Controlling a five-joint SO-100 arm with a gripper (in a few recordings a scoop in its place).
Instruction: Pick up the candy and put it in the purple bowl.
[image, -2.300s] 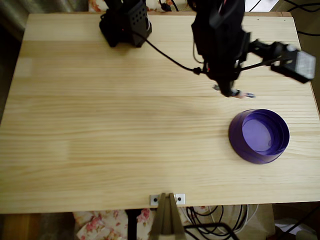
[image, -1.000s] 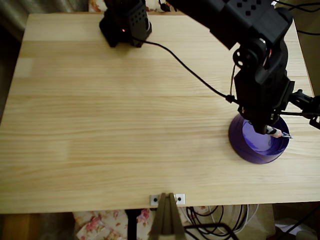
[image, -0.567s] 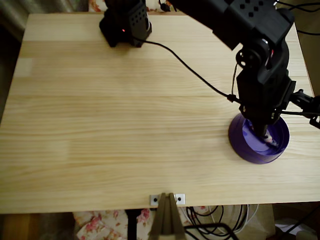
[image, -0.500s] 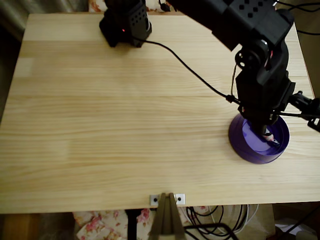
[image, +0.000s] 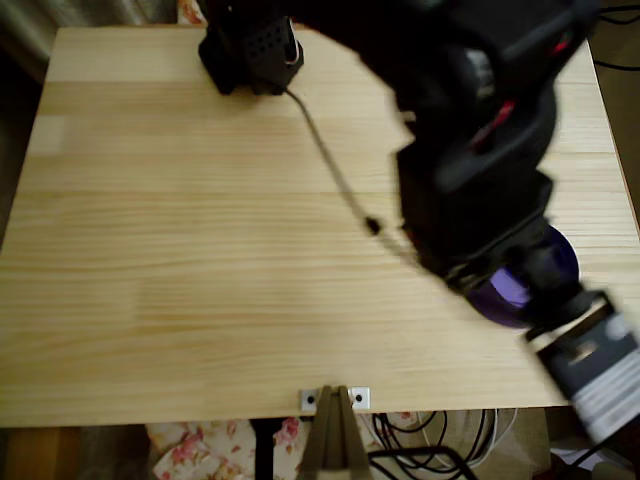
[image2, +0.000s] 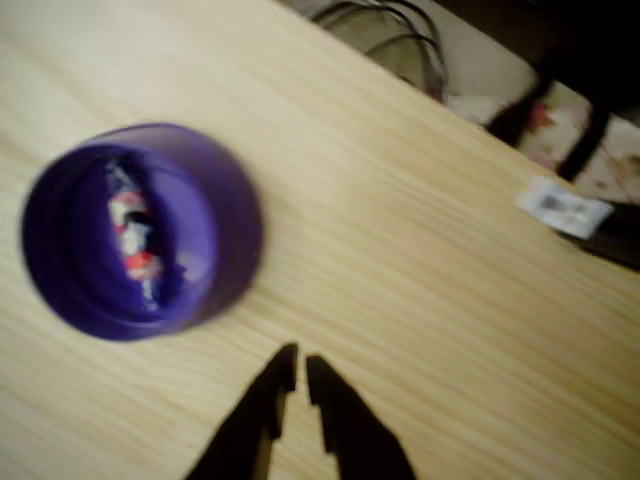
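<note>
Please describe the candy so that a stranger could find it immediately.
On the pale wooden table stands a round purple bowl. The candy lies inside it, a slim white wrapper with red and dark marks, the only thing in the bowl.

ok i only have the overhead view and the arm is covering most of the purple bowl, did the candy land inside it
Observer: Yes. In the wrist view the small wrapped candy with white and red marks lies inside the round glossy purple plastic bowl.
Operator: is the pincer holding anything
Observer: No. The pincer has nothing between its tips; they stand nearly together with a thin gap.
Operator: is it over the bowl
Observer: No, in the wrist view it is beside the bowl, over the bare light wooden table.
</note>
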